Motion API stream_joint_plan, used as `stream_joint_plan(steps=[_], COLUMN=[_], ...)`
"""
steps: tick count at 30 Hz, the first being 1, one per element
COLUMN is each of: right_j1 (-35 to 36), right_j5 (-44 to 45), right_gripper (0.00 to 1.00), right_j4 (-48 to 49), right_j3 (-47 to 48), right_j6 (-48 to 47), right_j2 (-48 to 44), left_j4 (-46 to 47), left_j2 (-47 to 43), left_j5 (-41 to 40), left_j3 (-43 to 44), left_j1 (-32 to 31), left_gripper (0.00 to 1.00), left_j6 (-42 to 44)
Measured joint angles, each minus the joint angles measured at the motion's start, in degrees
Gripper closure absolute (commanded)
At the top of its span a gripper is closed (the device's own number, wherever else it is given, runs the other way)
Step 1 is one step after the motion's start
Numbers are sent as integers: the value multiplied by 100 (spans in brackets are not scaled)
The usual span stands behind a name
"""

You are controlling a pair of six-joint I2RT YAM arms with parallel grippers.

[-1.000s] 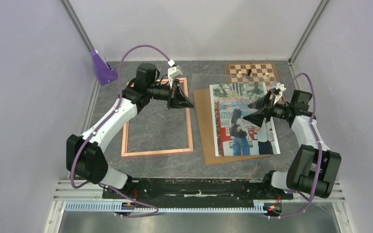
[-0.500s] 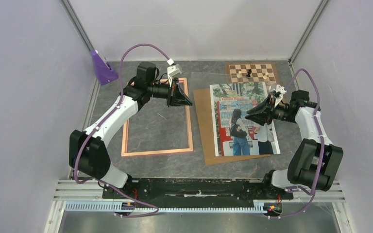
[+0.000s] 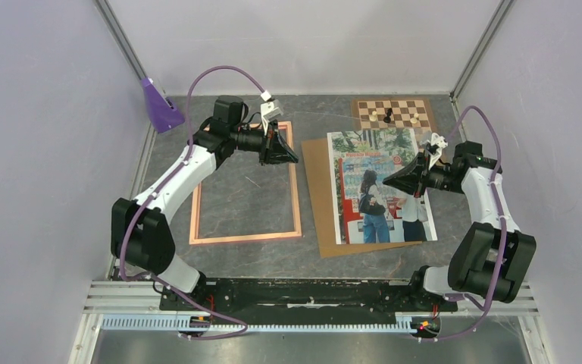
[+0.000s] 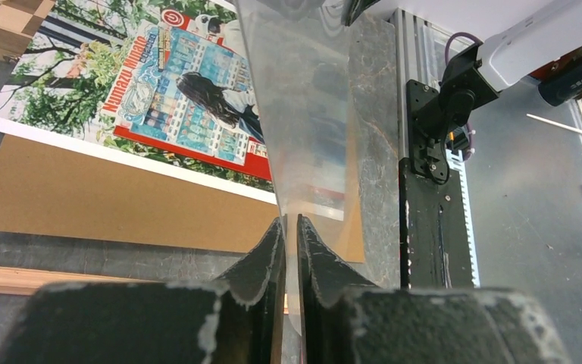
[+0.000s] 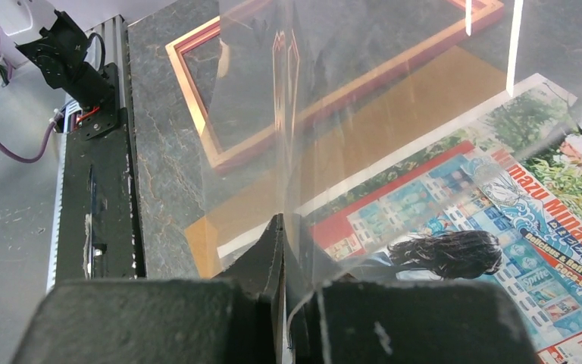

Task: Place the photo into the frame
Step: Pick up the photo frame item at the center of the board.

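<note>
The photo [image 3: 356,221] lies face up on a brown backing board [image 3: 320,197], right of centre. The pink frame [image 3: 246,237] lies flat to its left with bare table inside it. A clear sheet [image 3: 341,152] hangs above the table between both arms. My left gripper [image 3: 295,159] is shut on its left edge, over the frame's right rail. My right gripper [image 3: 386,182] is shut on its right edge, above the photo. The left wrist view shows the clear sheet [image 4: 303,114] rising from my left gripper [image 4: 291,220]. In the right wrist view my right gripper [image 5: 282,220] pinches the clear sheet [image 5: 348,114].
A brown-and-cream chessboard [image 3: 394,112] with a few pieces sits at the back right, just beyond the photo. A purple bracket [image 3: 159,106] stands at the back left corner. Pale lilac walls close in both sides. The arms' black base rail [image 3: 295,292] runs along the near edge.
My right gripper has closed onto the clear sheet's edge, and its arm has swung slightly outward. The left arm has shifted only slightly, still holding the sheet.
</note>
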Motion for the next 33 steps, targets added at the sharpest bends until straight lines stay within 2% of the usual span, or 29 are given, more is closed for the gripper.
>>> stream_joint_plan(steps=[6,11,33], right_j1=[-85,-264,-299], right_j5=[-26,-131,-269], right_gripper=[100,100,100], right_j4=[-153,-190,-201], right_j3=[72,72,127], right_j6=[-37,-42,72], right_j2=[-50,-133,-372], left_j4=[-22,7,1993], left_j2=[39,42,599], left_j5=[7,48,199], left_j3=[24,17,-743], left_j1=[-2,9,20], left_gripper=[57,47,34], left_j6=[146,186,-280])
